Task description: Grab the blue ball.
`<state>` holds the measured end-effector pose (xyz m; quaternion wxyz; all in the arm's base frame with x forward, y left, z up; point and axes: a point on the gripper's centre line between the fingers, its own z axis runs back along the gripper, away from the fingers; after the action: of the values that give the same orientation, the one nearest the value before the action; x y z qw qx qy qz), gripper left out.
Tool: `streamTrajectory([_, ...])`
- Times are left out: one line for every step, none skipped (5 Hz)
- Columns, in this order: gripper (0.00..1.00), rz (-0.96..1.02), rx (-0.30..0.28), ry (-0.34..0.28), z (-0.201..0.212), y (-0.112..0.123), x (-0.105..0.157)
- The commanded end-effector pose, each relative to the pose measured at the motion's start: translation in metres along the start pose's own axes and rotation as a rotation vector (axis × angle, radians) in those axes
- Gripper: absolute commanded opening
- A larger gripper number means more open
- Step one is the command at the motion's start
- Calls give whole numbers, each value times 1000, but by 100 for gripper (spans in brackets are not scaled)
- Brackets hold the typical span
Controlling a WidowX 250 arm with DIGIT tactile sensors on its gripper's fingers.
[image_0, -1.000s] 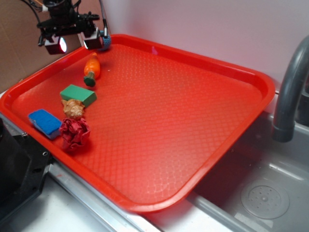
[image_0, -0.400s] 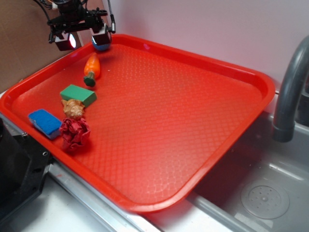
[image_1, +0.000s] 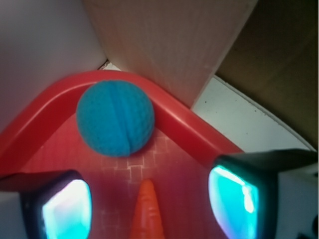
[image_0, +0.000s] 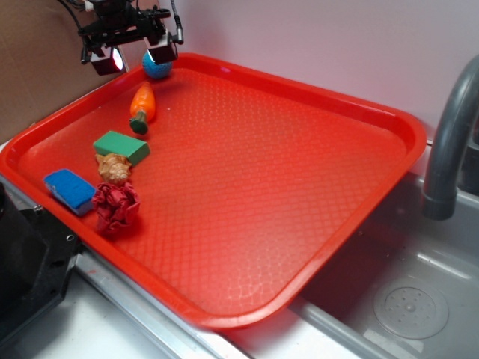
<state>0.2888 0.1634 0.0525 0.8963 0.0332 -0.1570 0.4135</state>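
The blue ball [image_0: 158, 68] is small, teal and bumpy, and lies in the far left corner of the red tray [image_0: 299, 97]. In the wrist view the blue ball [image_1: 115, 118] rests against the tray's curved rim [image_1: 174, 119]. My gripper [image_0: 135, 55] hovers over that corner, open and empty. Its right finger [image_0: 162, 52] is just above the ball and its left finger [image_0: 108, 60] is out past the rim. In the wrist view the gripper [image_1: 149, 201] has its pads wide apart, with the ball ahead of them, not between them.
An orange toy carrot [image_0: 142, 106] lies just in front of the ball; its tip [image_1: 147, 209] shows between the pads. A green block [image_0: 121, 146], a shell [image_0: 114, 167], a flat blue sponge [image_0: 69, 190] and red crumpled cloth [image_0: 116, 206] line the tray's left side. A grey tap [image_0: 449, 142] and sink are at right.
The gripper has shifted right toward the tray's far corner, staying open. The ball has stayed in the corner.
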Motion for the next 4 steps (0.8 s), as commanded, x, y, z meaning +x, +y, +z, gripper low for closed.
streamTrajectory([100, 33, -74, -87, 3, -9, 20])
streamTrajectory([100, 31, -72, -81, -4, -13, 21])
streamTrajectory([100, 32, -74, -81, -4, -15, 25])
streamTrajectory([100, 36, -71, -71, -7, -16, 28])
